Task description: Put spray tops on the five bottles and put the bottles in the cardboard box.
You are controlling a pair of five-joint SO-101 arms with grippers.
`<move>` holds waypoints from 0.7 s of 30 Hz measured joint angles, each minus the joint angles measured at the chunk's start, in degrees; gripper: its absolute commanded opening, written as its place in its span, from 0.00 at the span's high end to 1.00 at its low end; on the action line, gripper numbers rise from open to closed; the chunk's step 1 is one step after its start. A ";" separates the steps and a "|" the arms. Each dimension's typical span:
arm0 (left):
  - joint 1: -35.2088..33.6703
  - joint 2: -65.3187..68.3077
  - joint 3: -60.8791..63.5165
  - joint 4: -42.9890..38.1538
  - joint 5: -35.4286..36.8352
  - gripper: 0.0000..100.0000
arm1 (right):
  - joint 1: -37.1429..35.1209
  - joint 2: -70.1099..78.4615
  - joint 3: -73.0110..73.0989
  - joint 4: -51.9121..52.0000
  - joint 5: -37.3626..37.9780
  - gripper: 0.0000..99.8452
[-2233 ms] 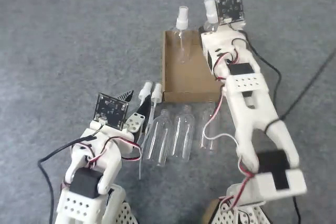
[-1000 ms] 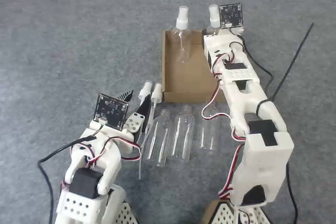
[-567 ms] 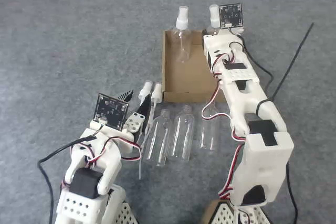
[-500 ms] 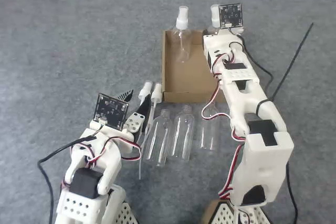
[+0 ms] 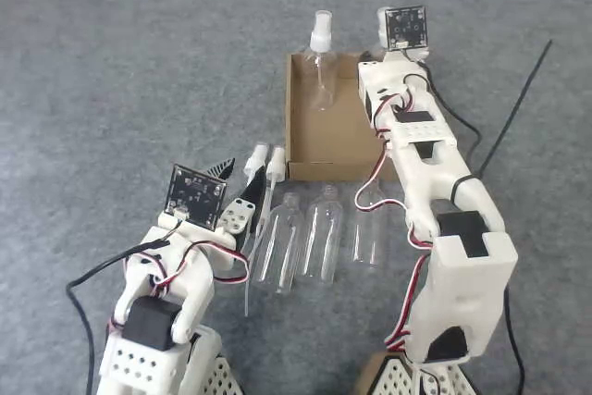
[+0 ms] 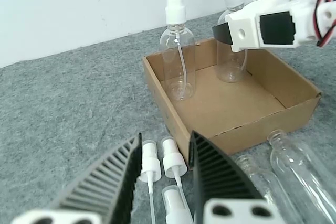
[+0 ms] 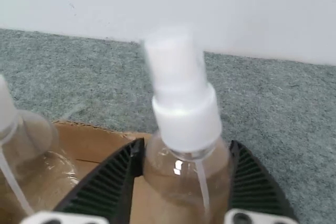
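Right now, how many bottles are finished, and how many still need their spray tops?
Done: the first bottle has its top on and stands in the box.
In hand: the second bottle, also topped, is in the box between the fingers of the right pincer.
Left: three bottles lie on the carpet without tops. The loose spray tops lie beside them, under the open left pincer.

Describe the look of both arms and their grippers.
The left arm and right arm are white plastic shells with black motor blocks, strung with red, white and black wires. A small black circuit board tops each wrist. The left gripper and right gripper have black, ribbed, tapering fingers.
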 measured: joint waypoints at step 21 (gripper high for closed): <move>0.00 0.00 0.00 0.00 -1.76 0.87 | 0.09 0.00 -2.55 0.00 0.00 0.70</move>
